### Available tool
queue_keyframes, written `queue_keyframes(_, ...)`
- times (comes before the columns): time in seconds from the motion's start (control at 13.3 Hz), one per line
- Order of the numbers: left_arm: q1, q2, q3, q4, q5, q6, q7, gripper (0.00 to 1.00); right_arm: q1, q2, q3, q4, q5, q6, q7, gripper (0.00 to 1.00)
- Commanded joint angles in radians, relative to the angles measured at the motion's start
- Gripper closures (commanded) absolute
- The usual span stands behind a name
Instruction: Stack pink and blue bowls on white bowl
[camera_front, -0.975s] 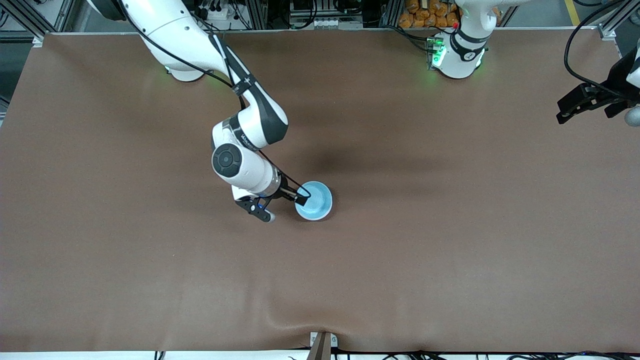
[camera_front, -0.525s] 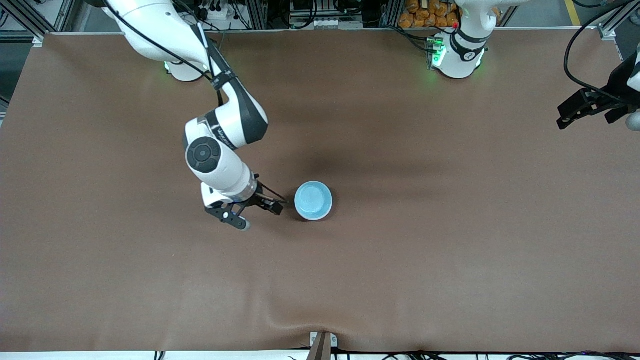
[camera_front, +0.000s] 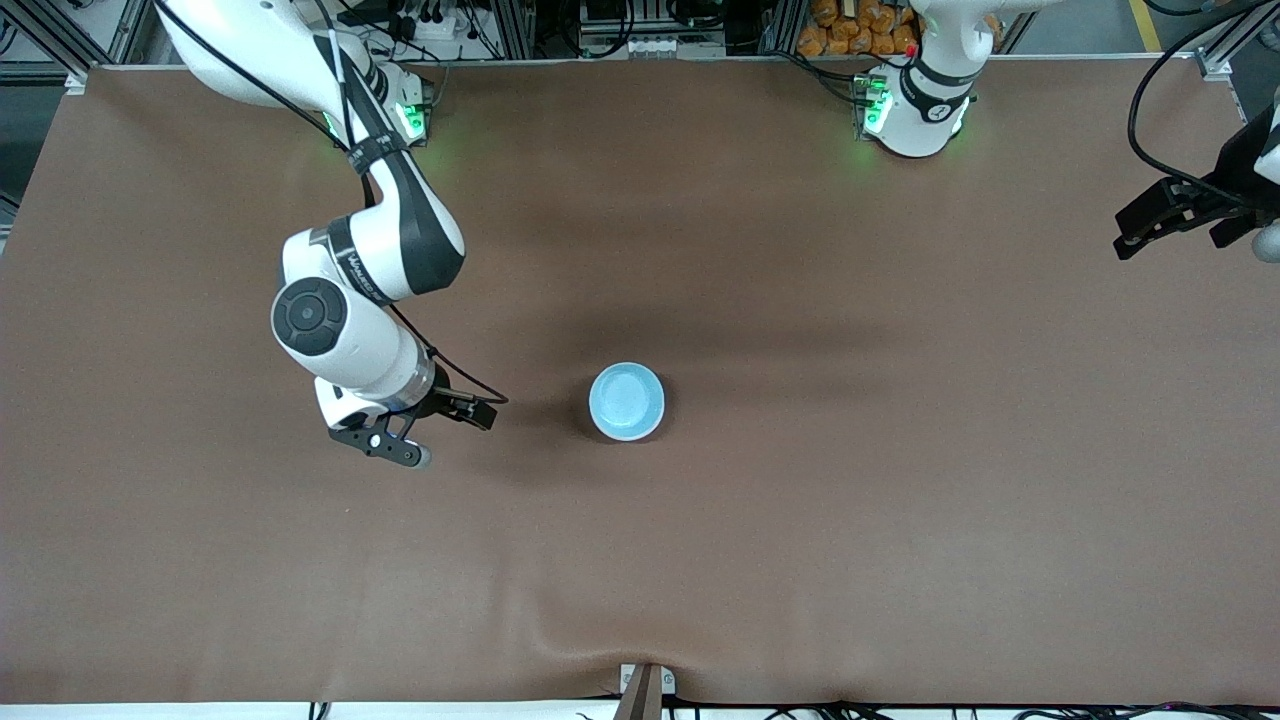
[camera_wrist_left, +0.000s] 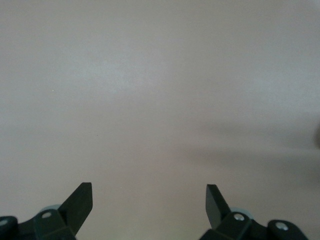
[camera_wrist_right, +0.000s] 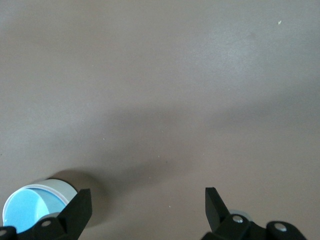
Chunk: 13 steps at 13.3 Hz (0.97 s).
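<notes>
We see the blue bowl (camera_front: 627, 401) upright near the middle of the brown desk (camera_front: 800, 520); in the right wrist view (camera_wrist_right: 30, 205) a pale rim shows just under its blue lip, so it looks nested on another bowl, though we cannot tell which. Beside it, toward the right arm's end, the right gripper (camera_front: 440, 432) hangs over bare desk, well apart from the bowl, its 2 fingers (camera_wrist_right: 80, 207) spread wide and holding nothing. Farther from the camera, at the left arm's end, the left gripper (camera_front: 1165, 220) waits over the desk edge, fingers (camera_wrist_left: 80, 202) likewise released and empty.
</notes>
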Motion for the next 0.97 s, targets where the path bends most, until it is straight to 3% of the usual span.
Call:
queue_keyframes(0.0, -0.003, 0.001, 0.006, 0.005, -0.014, 0.005, 0.02, 0.0, -0.016, -0.062, -0.015, -0.047, -0.021, -0.035, -0.062, 0.0)
queue_keyframes(0.6, -0.003, 0.001, 0.008, 0.004, -0.014, 0.005, 0.012, 0.0, -0.244, -0.22, -0.02, -0.052, -0.021, -0.245, -0.433, 0.0)
queue_keyframes(0.9, -0.003, -0.001, 0.006, 0.001, -0.014, 0.002, 0.012, 0.0, -0.331, -0.351, -0.021, -0.098, -0.046, -0.363, -0.528, 0.0)
